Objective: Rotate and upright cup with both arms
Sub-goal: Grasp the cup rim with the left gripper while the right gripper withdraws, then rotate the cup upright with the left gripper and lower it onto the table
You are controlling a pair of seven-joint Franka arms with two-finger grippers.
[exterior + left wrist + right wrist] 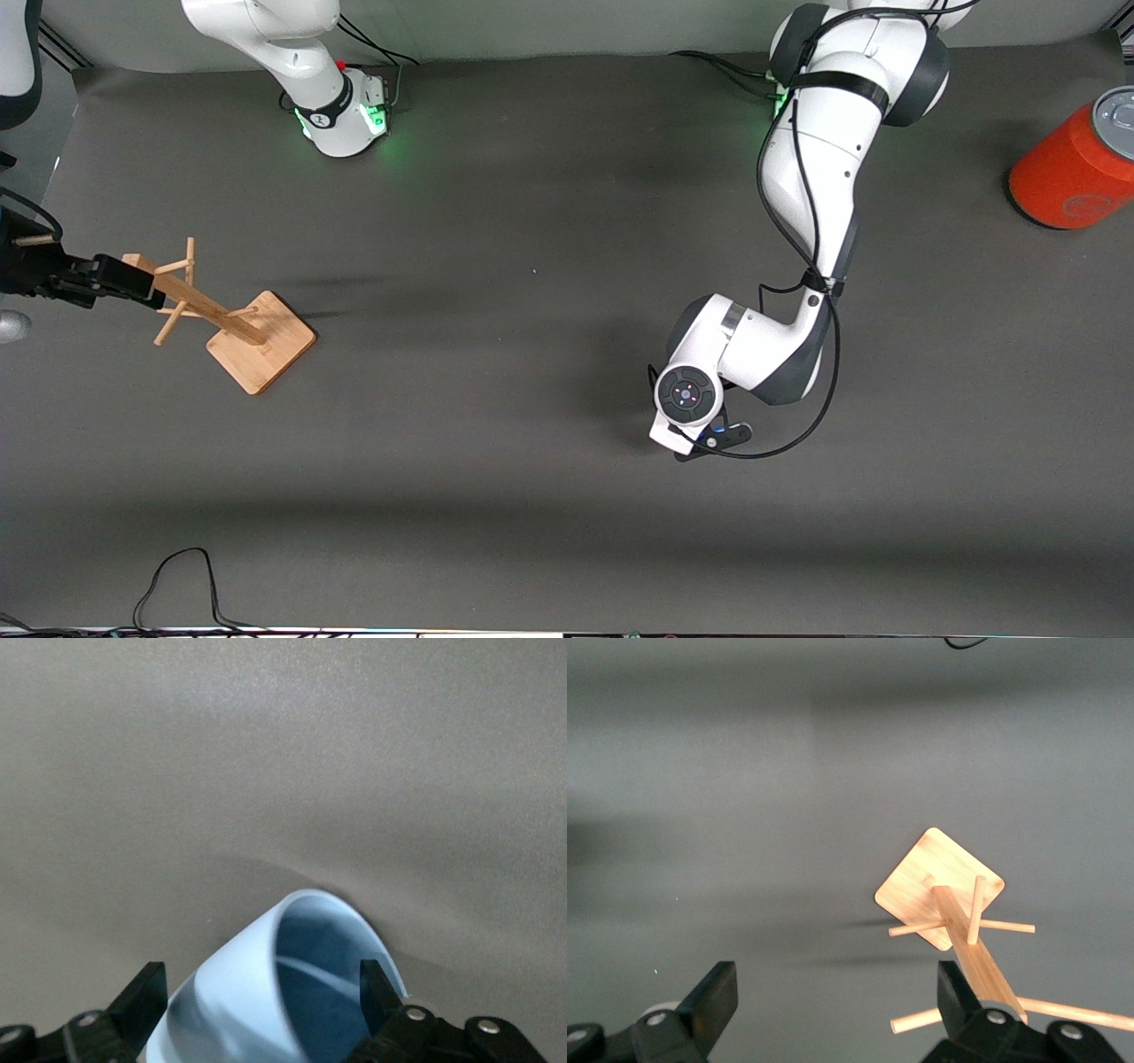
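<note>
The light-blue cup (239, 992) lies on its side on the dark mat, its open mouth turned toward the wrist camera. My left gripper (263, 979) is open and hangs just above it, one finger (142, 1001) to either side of the cup. In the front view the left gripper (709, 439) is low over the middle of the table, toward the left arm's end, and its wrist hides the cup. My right gripper (142, 286) is open and empty, held up over the top of the wooden peg rack; the right wrist view shows it (837, 979) holding nothing.
The wooden peg rack (261, 341) stands at the right arm's end and shows in the right wrist view (939, 886). An orange-red can (1076, 164) with a silver top sits at the left arm's end. A black cable (177, 576) loops at the near edge.
</note>
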